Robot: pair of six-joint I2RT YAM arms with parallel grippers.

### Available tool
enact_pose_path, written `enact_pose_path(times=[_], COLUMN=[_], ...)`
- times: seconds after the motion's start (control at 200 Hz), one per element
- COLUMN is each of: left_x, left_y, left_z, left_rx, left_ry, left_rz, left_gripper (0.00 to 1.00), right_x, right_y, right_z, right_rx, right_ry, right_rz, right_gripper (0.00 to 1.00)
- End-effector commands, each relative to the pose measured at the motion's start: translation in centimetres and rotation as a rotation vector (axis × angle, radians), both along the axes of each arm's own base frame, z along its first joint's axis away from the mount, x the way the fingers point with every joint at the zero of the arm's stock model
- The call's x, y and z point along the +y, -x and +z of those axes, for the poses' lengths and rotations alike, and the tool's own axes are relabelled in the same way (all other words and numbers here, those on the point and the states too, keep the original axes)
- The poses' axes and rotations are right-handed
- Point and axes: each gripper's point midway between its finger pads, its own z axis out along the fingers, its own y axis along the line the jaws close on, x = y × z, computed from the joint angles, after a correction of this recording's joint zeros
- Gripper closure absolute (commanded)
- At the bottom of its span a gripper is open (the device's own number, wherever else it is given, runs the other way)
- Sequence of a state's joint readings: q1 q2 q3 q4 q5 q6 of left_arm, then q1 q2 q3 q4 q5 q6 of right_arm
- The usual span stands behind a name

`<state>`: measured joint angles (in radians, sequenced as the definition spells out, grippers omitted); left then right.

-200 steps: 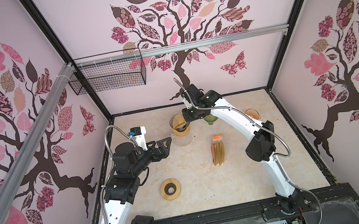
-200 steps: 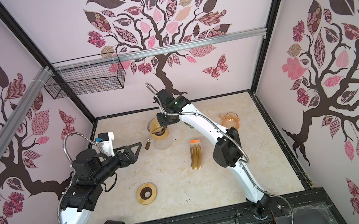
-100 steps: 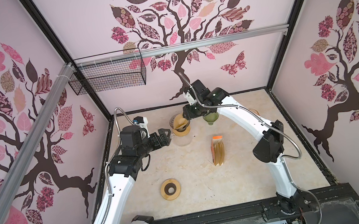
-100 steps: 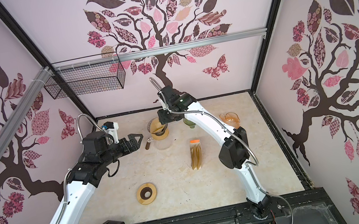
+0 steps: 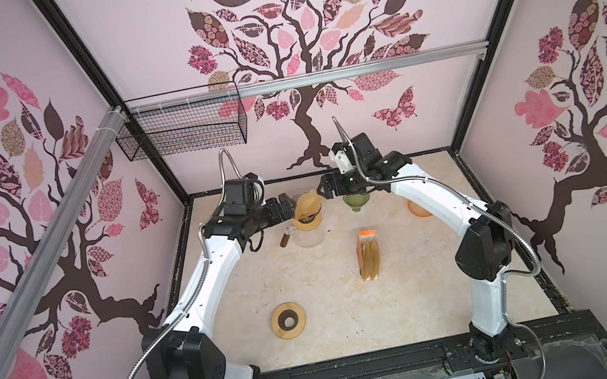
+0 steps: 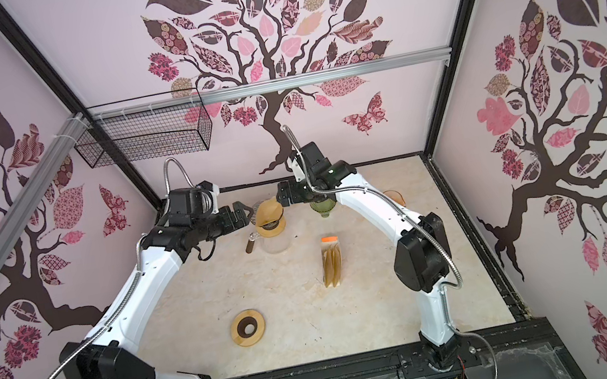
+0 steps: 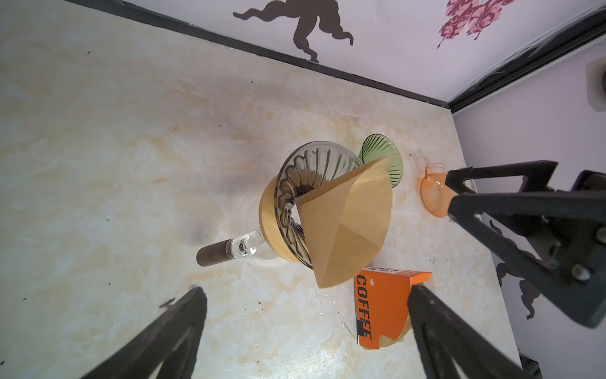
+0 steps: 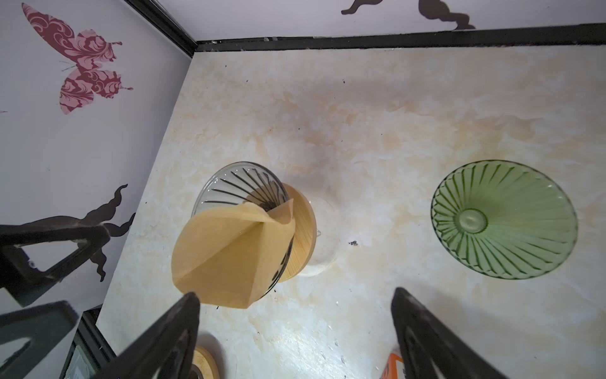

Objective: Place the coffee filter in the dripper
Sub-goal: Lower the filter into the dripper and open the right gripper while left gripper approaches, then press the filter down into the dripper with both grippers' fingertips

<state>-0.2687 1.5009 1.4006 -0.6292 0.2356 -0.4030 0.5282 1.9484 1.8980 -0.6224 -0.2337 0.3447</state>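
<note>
**A:** Where is the filter?

**B:** The brown paper cone coffee filter (image 7: 347,226) rests in the clear ribbed glass dripper (image 7: 305,174). The dripper stands on a wooden collar atop a clear glass carafe (image 5: 309,236), at the back of the pale marble-look table (image 5: 337,319). The filter leans. Part of it lies inside the bowl, and a broad flank hangs out over the rim. It looks half folded rather than opened out.

**A:** And the grippers?

**B:** The left gripper (image 5: 288,206) is just beside the dripper, jaws wide apart and empty. The right gripper (image 5: 324,191) is on the opposite side, jaws also apart and holding nothing. It hovers above a green ribbed glass dripper (image 5: 355,200).

**A:** How should this step be finished well?

**B:** I judge the filter needs seating. A gentle nudge on the overhanging flank should bring the paper against the ribs. The carafe stack looks top-heavy, so a hard shove could tip it. The paper also creases easily.

**A:** What changed over the last second?

**B:** The right gripper was over the dripper with its jaws much closer together. It has since opened and drawn back slightly. The left arm has reached forward, bringing its gripper from farther off up beside the dripper.
</note>
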Motion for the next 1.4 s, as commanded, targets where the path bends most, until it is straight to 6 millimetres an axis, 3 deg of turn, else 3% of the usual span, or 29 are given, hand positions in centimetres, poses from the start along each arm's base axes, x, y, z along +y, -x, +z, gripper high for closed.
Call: enact_pose_path(times=[0.0,0.62,1.145,1.39], left_x=[-0.3,-0.6,0.4,1.3], left_y=[-1.2,-3.9,-5.0,-5.2], left_z=[1.4,-2.7,-4.0,-4.5], left_rx=[-0.024,0.091,0.121,0.135], left_ry=[-0.025,-0.061,-0.106,-0.1], left_rz=[-0.009,0.028,0.08,0.097], left_gripper=[0.02,0.02,0.02,0.02], right_x=[0.7,0.5,1.5,1.9], right_y=[0.1,-1.1,-1.6,-1.7], right_z=[3.4,-1.0,-3.9,-4.2], right_rx=[-0.082,-0.028,0.024,0.023], right_ry=[-0.066,0.011,0.086,0.102], right_rz=[0.02,-0.003,0.021,0.024], right_gripper=[0.07,0.06,0.04,0.0])
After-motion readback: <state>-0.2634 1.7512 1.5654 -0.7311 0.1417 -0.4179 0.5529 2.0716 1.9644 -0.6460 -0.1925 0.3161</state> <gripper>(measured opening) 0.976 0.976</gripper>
